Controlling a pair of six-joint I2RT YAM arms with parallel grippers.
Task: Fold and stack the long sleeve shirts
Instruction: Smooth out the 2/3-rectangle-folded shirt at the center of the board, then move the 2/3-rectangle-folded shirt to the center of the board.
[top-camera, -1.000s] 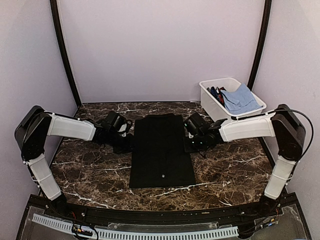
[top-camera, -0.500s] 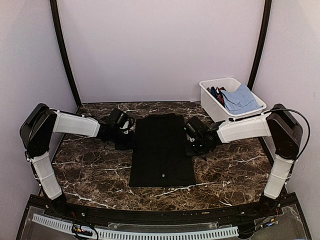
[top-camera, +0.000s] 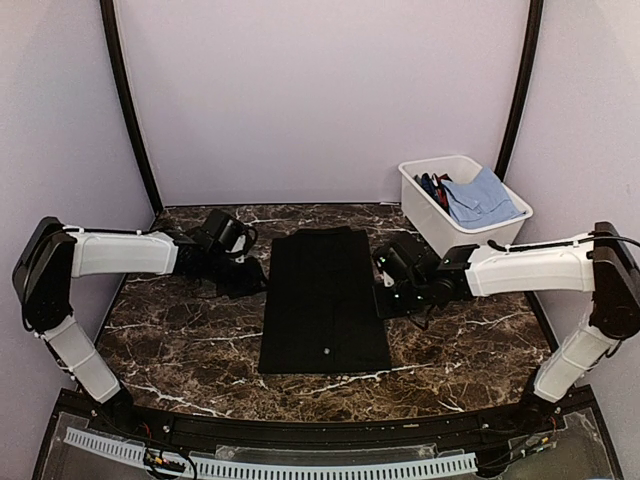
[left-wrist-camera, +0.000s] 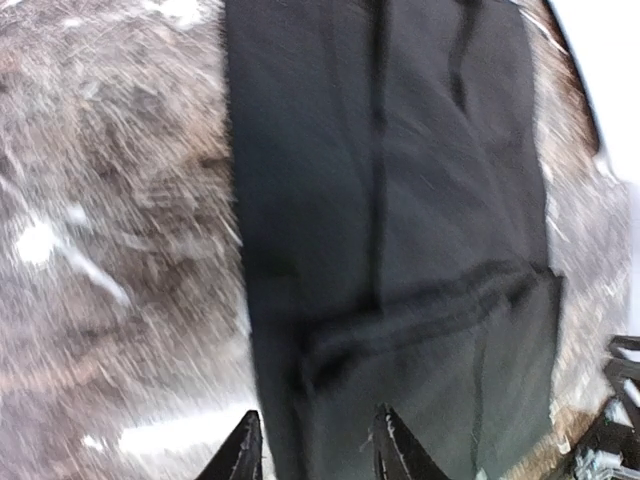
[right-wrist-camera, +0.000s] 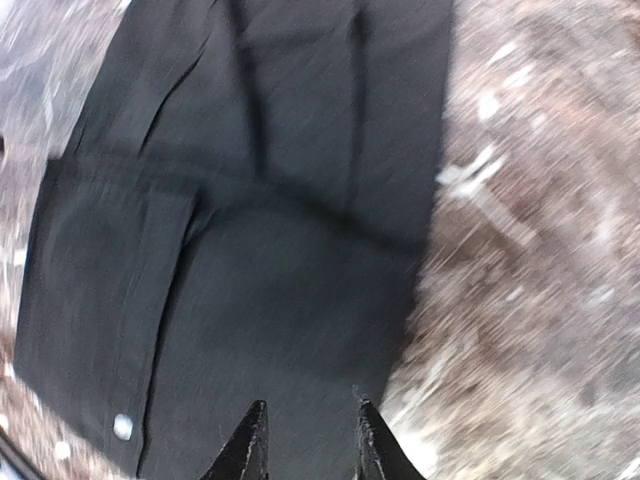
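1. a black shirt (top-camera: 325, 300) lies flat in the middle of the marble table (top-camera: 180, 340). it is folded into a long strip running from upper centre to lower centre of the top view.
2. a small white dot (top-camera: 328, 351) shows on it near its lower edge.
3. the left gripper (top-camera: 248, 278) sits low at the strip's left edge, centre left of the frame.
4. in the left wrist view, which is blurred, its fingers (left-wrist-camera: 243, 455) stand spread at the bottom of the frame. they pinch nothing, and the shirt's edge shows in the gap between them.
5. the right gripper (top-camera: 385, 295) sits low at the strip's right edge, centre right.
6. in the right wrist view its fingers (right-wrist-camera: 250, 445) are spread too, over the cloth just inside its edge. i cannot tell whether they touch it.
7. a white button (right-wrist-camera: 123, 427) shows at the lower left of that view.
8. a white bin (top-camera: 425, 215) stands at the upper right, apart from the shirt, with a blue cloth (top-camera: 485, 195) in it.
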